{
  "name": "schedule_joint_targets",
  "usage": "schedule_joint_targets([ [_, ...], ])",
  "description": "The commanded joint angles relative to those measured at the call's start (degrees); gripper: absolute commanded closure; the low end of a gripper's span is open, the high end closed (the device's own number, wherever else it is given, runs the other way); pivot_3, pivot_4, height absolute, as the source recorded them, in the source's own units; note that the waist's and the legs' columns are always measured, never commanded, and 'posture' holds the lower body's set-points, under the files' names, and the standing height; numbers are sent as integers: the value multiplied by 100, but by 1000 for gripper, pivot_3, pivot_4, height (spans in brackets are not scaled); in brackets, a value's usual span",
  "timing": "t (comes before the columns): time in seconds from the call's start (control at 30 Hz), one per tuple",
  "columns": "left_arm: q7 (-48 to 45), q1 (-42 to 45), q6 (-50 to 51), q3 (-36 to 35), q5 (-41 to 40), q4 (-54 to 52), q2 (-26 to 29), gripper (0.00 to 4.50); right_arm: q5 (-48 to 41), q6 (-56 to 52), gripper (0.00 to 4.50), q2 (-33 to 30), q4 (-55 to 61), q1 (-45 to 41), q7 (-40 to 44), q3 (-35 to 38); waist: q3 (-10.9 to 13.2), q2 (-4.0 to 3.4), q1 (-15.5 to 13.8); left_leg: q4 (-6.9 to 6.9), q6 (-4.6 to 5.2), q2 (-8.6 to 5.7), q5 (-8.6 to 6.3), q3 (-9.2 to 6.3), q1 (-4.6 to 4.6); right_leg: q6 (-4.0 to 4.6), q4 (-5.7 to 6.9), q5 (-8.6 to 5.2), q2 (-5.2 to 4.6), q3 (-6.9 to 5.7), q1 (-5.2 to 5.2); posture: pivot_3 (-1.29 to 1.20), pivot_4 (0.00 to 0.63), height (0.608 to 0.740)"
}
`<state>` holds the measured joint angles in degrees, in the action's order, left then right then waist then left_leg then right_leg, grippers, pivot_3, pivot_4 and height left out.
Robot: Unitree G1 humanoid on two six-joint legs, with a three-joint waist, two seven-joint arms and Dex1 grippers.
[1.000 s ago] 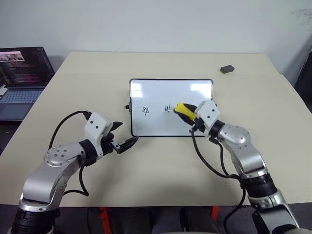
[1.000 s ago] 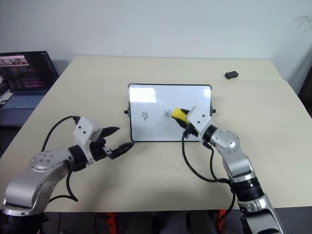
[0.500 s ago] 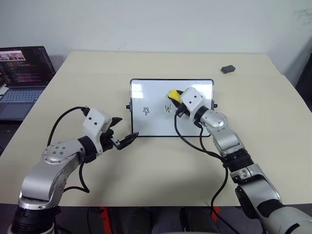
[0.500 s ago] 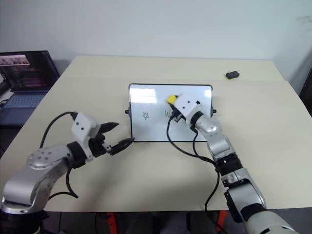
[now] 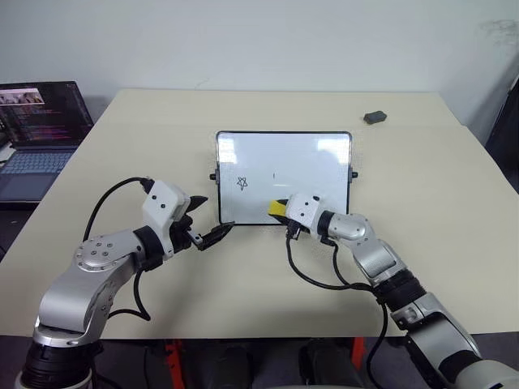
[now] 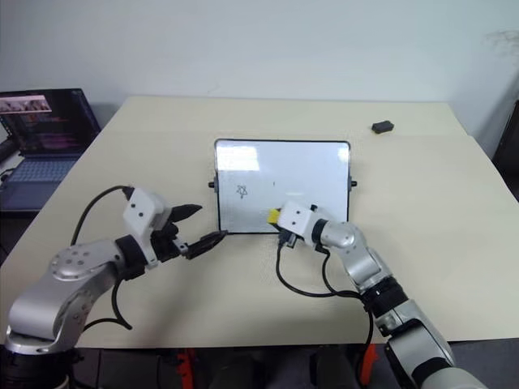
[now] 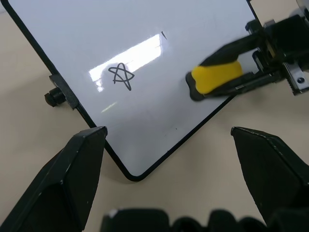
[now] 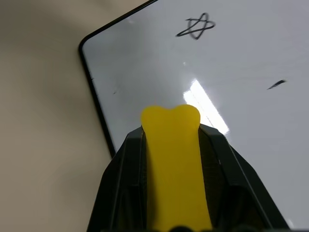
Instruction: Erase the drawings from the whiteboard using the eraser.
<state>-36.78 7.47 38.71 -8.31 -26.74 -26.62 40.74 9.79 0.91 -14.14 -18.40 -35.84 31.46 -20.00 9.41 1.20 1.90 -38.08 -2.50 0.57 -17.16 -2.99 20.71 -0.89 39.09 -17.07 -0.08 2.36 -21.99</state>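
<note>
Beige tabletop (image 5: 243,284) fills the head views, with a laptop (image 5: 36,134) at its left edge and a small dark grey lump (image 5: 374,117) far right. Centred lies the whiteboard (image 5: 316,162), bearing a star drawing (image 5: 242,184) and a tiny leftover stroke (image 5: 273,175). At its near edge, the right gripper (image 5: 284,214) is clamped on the yellow eraser (image 5: 276,210). Left wrist view: the left gripper (image 7: 166,140), fingers spread wide and empty, hovers just off the board's near-left corner. Right wrist view: black fingers (image 8: 120,179) pinch the eraser against the board.
</note>
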Motion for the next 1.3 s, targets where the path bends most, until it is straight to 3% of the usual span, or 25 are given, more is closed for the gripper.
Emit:
schedule_joint_targets([
  [0.03,5,48,-6,-55,-39,-172,16,0,-106,151,3383,51,-80,-474,-620,641,0,0,-1,0,-1,0,0,-1,4,-1,0,1,0,-1,-3,0,150,740],
  [0.23,24,54,33,-11,-57,-218,-28,0,36,152,3383,228,-442,-820,-1022,791,0,0,-2,18,-3,4,-5,2,28,5,-12,-11,0,-1,-29,0,150,740],
  [0.53,0,26,41,-26,-47,-228,-29,0,392,-231,3383,-143,-94,-76,44,-35,-2,2,3,16,-6,5,-15,2,12,4,-8,-17,-2,-2,-14,0,150,740],
  [0.67,-22,40,33,12,-44,-210,-36,0,398,-357,3384,-169,160,3,151,-95,-2,2,13,10,-6,4,-14,4,8,5,-1,-11,-2,0,-11,0,150,740],
  [1.03,-83,82,4,62,-33,-158,-25,0,104,11,3384,168,269,-539,-1003,813,2,0,-2,10,-7,3,-11,0,25,5,-8,-8,-1,-3,-25,0,150,740],
  [1.3,-61,69,-22,113,-30,-159,-59,0,240,-224,3388,129,236,-300,-529,434,2,0,2,21,-7,6,-15,5,31,6,-16,-18,-1,0,-31,0,150,740],
])
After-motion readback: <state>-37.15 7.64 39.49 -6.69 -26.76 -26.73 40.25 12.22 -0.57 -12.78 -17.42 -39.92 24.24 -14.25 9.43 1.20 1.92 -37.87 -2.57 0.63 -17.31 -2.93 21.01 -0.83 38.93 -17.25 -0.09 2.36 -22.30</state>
